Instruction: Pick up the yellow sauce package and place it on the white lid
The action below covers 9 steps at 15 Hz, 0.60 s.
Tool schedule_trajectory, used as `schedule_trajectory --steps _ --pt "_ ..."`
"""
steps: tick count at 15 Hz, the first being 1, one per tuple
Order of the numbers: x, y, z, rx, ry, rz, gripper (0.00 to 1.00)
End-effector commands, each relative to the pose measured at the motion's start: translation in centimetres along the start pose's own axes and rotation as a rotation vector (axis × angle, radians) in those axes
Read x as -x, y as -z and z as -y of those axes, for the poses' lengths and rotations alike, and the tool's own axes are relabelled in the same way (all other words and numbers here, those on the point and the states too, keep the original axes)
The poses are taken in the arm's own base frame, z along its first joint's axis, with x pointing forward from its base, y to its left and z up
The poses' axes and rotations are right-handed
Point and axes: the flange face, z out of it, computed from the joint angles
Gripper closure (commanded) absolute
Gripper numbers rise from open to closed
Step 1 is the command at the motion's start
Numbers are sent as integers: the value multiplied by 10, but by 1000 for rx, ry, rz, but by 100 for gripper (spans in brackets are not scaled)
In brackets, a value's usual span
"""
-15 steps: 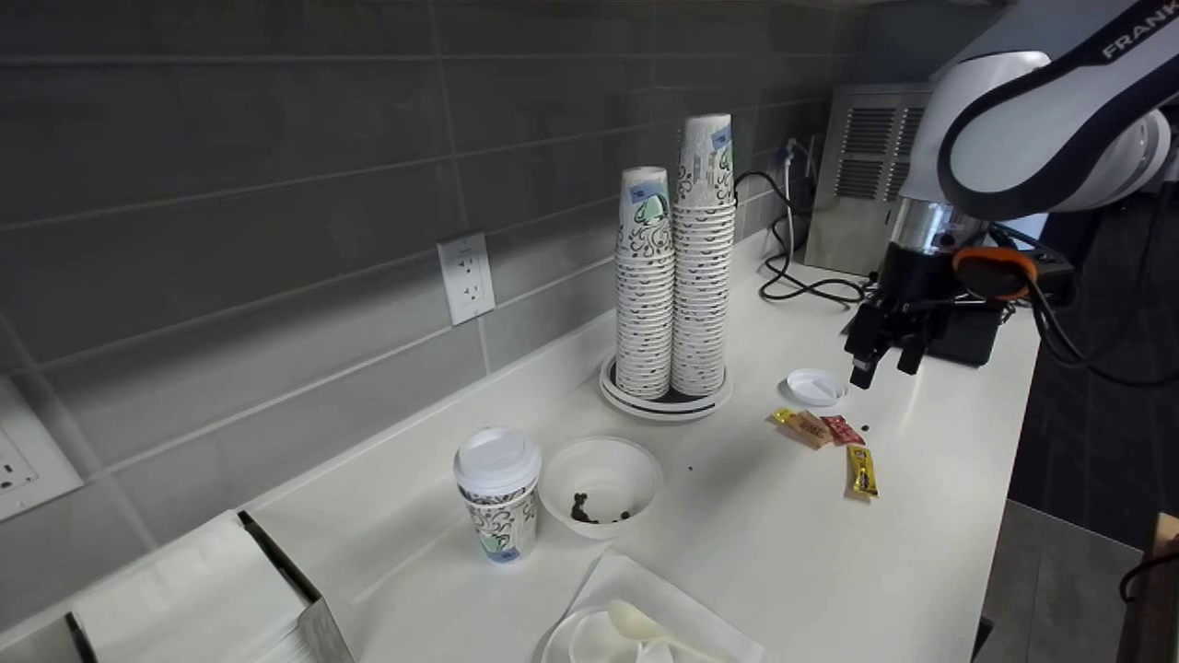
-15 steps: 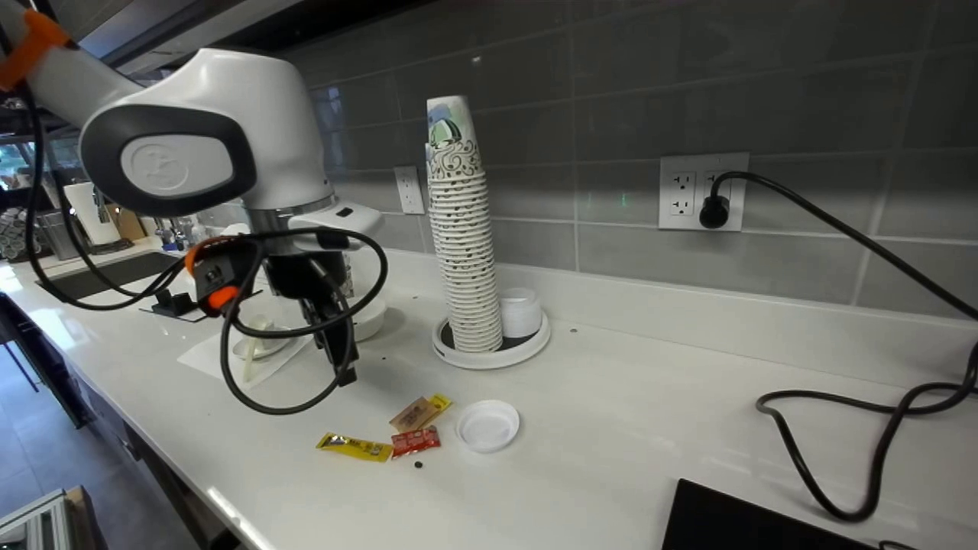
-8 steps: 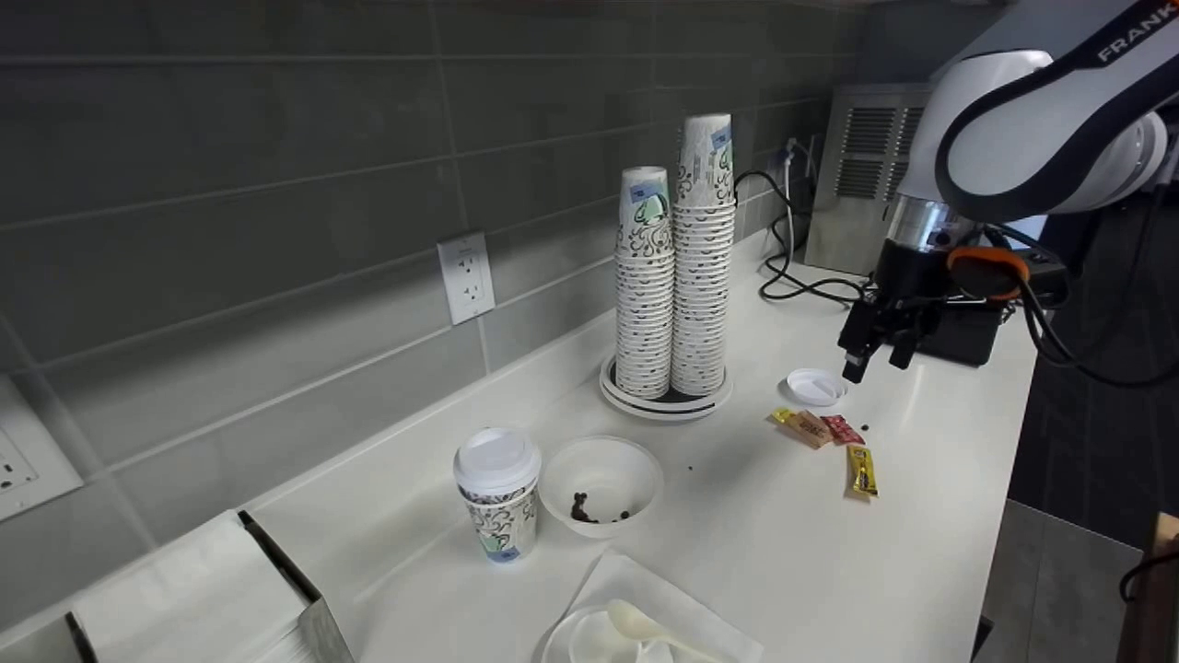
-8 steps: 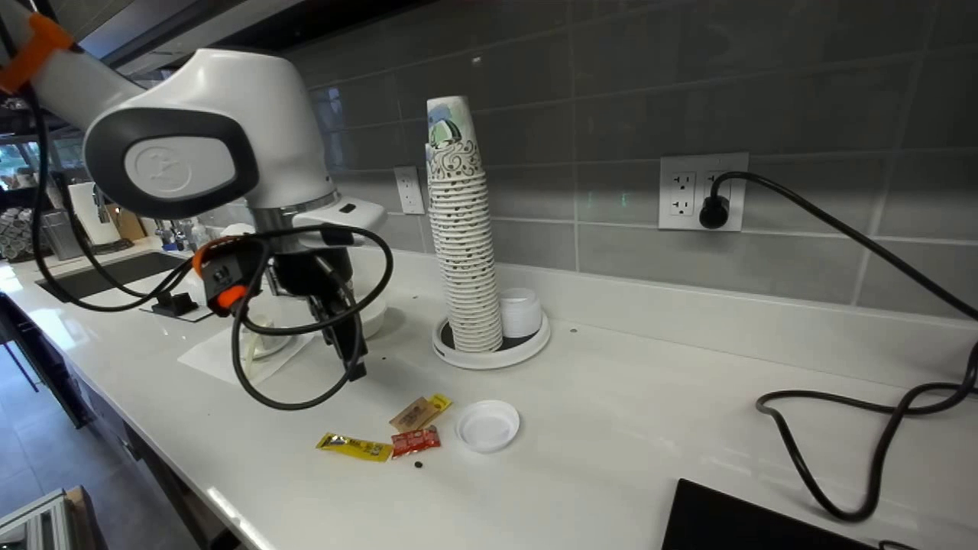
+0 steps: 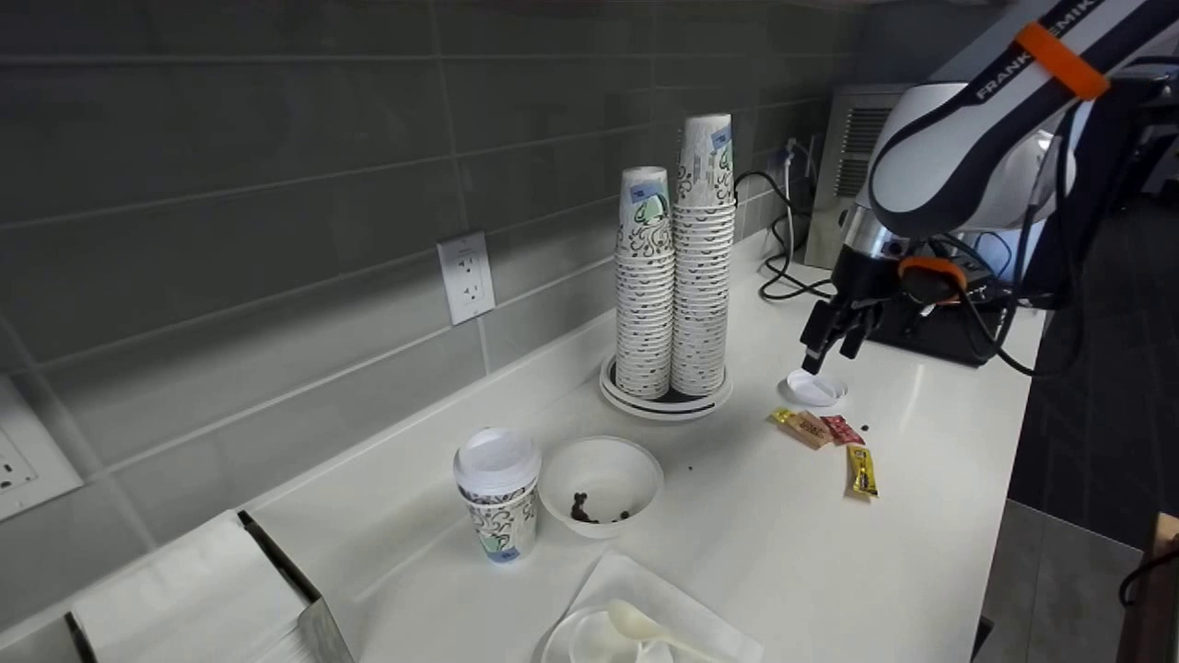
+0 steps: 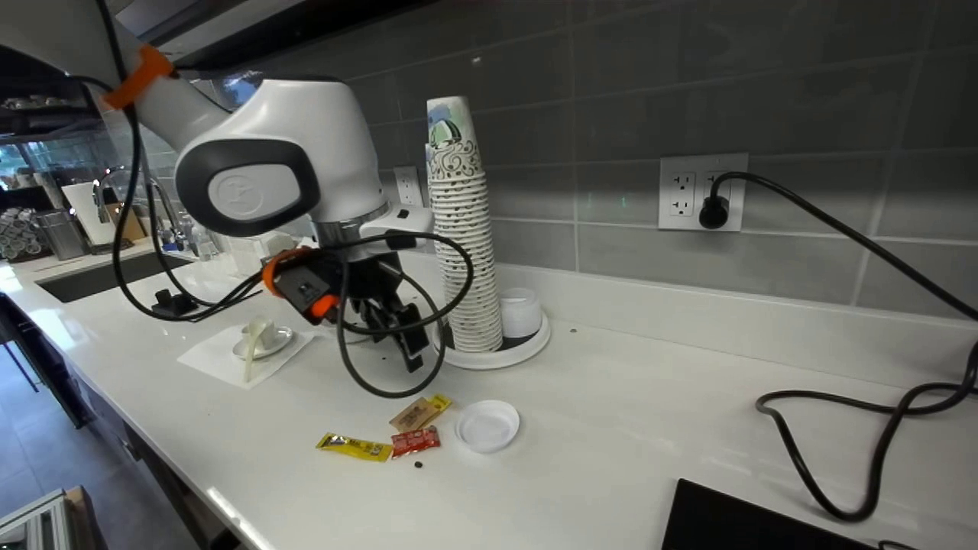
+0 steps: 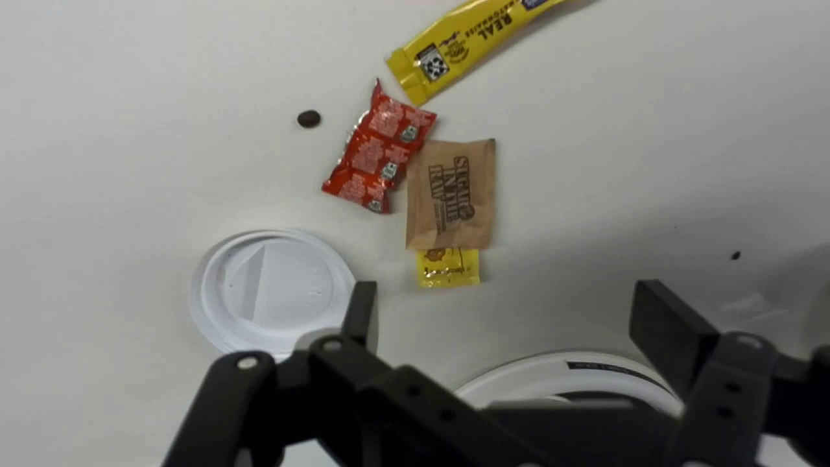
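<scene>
The yellow sauce package, a long printed yellow sachet, lies flat on the counter in both exterior views (image 5: 862,471) (image 6: 354,447) and at the top of the wrist view (image 7: 473,42), cut by its edge. A smaller yellow packet (image 7: 449,267) lies partly hidden under a brown sugar packet (image 7: 452,194). The round white lid (image 7: 285,285) lies beside the packets; it shows in both exterior views (image 5: 816,389) (image 6: 487,426). My gripper (image 7: 509,311) is open and empty above the counter, with one finger overlapping the lid's edge in the wrist view. It shows in both exterior views (image 5: 829,359) (image 6: 412,355).
A red packet (image 7: 382,152) touches the brown one. A white round tray (image 5: 682,412) with tall cup stacks (image 5: 700,304) stands by the wall near the gripper. A white bowl (image 5: 601,460) with dark bits and a lidded cup (image 5: 497,516) stand farther along.
My open gripper has moved over the counter towards the cup stacks and the lid, mostly in the last half second. The packets and the lid have not moved.
</scene>
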Motion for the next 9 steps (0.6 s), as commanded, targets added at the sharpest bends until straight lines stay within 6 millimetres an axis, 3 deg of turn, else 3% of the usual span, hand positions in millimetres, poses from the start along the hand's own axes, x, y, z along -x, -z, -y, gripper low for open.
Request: schedule_trajectory --steps 1,9 --pt "-31 -27 2 -24 25 11 0" --pt "-55 -88 0 -26 -11 89 0"
